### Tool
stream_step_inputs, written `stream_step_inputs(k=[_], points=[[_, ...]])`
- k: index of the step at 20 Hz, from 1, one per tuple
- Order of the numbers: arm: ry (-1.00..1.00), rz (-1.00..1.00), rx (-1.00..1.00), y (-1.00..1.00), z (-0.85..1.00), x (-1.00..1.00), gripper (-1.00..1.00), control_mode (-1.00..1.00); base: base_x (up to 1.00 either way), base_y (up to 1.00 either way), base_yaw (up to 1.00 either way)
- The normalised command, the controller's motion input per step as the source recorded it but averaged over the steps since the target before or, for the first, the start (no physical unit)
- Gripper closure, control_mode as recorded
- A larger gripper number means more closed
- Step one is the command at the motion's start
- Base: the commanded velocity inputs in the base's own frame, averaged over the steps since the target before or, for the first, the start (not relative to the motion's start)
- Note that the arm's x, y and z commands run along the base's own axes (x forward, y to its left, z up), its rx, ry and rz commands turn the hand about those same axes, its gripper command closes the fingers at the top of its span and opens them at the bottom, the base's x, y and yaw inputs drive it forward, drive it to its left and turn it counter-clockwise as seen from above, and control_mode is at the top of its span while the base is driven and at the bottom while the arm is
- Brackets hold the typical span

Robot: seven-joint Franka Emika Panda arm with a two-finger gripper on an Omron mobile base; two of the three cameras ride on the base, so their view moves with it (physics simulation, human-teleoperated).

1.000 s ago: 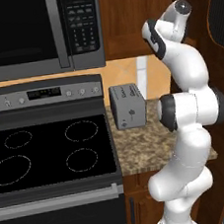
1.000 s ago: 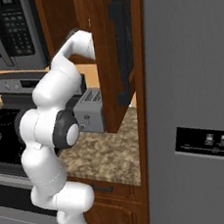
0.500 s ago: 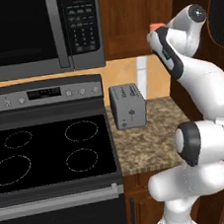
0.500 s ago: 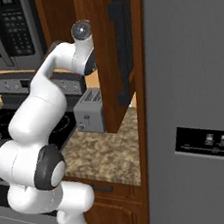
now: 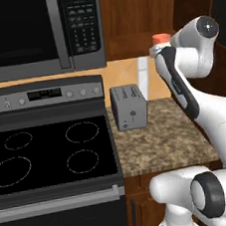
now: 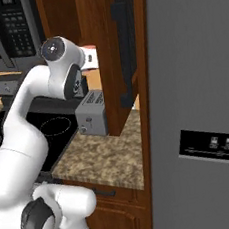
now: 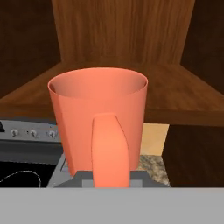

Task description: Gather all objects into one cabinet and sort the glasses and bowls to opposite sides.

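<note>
Coral-orange mug (image 7: 98, 127) upright, cabinet shelf (image 7: 183, 98) behind

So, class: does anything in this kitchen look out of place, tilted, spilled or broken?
Nothing stands out. The orange mug sits upright and empty in front of the open cabinet, handle toward the camera. The toaster stands square on the counter. No spills or damage show.

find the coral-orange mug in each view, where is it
Left base view: the coral-orange mug peeks out upper right, behind the arm's wrist.
Right base view: hidden behind the arm.
Hand view: mug at centre, handle facing the camera, before the cabinet shelf.
Shared landmark: grey toaster.
</note>
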Motion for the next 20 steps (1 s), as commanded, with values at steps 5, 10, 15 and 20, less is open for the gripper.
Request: stream_step_inputs(k=[5, 10, 15, 20], points=[[0.03, 0.0, 0.0, 0.28, -0.02, -1.0, 1.0, -1.0, 0.0, 0.0, 0.0], [0.1, 0.01, -0.01, 0.09, -0.23, -1.0, 1.0, -1.0, 0.0, 0.0, 0.0], [0.04, 0.03, 0.0, 0.06, -0.26, -0.6, 1.0, 1.0, -0.4, 0.1, 0.09], [0.0, 0.0, 0.0, 0.0, 0.0, 0.0, 1.0, 1.0, -0.71, 0.82, 0.68]])
